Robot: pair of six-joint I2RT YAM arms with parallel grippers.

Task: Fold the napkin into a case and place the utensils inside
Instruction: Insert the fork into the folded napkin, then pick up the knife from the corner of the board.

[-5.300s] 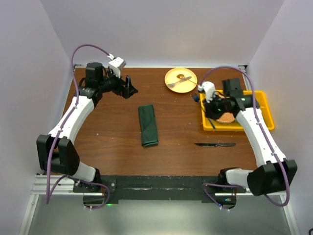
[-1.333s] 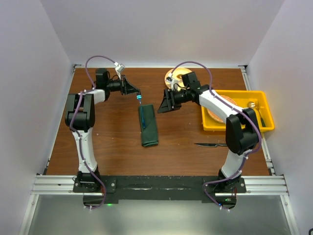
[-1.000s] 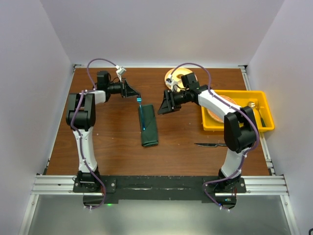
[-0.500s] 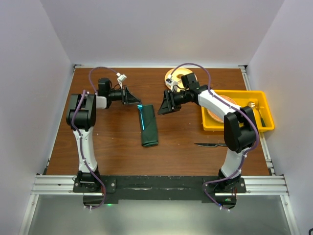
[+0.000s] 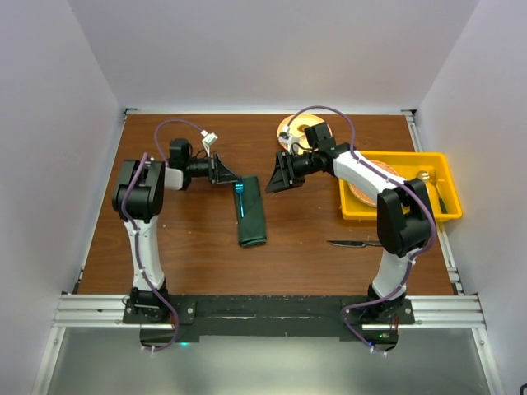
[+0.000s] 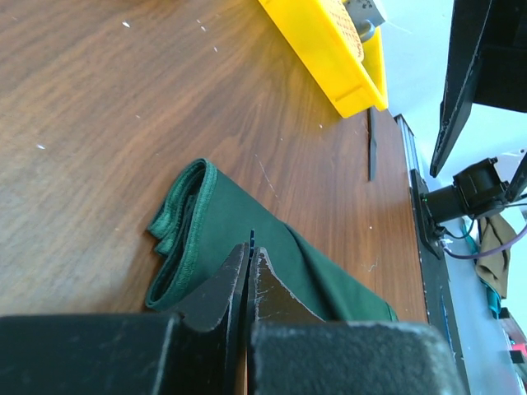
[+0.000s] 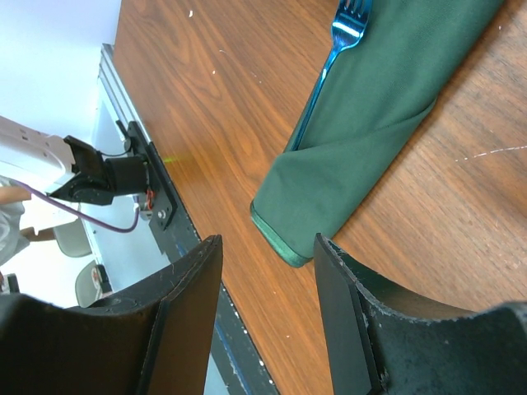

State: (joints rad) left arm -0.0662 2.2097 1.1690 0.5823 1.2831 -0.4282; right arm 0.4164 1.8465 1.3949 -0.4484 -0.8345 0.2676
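– So, where do we find the napkin [image 5: 250,216]?

– We see it folded into a long, narrow, dark green case [image 7: 370,115]. It lies flat on the table [image 5: 189,239], well to the left of the yellow tray [image 5: 399,216], with one short end far and one near.

– And the fork [image 5: 240,197]?

– We see the blue fork along the side of the case that faces away from the tray. From the right wrist, its prongs lie bare on the cloth at the far end. Its handle runs along the edge to a fold, where we lose sight of it.

– What about the left gripper [image 5: 231,178]?

– We see its fingers [image 6: 218,284] pressed tight together, with a thin blue sliver of the fork pinched at the tips. It sits low at the far end of the case, on the side away from the tray.

– And the right gripper [image 5: 272,179]?

– We see it partly open and holding nothing; between its fingers [image 7: 181,329] only cloth and bare wood show. It hovers between the case and the tray, close to the far end of the case.

– Where is the knife [image 5: 358,243]?

– We see it flat on the table, just in front of the tray's near left corner, well apart from the napkin and from both grippers.
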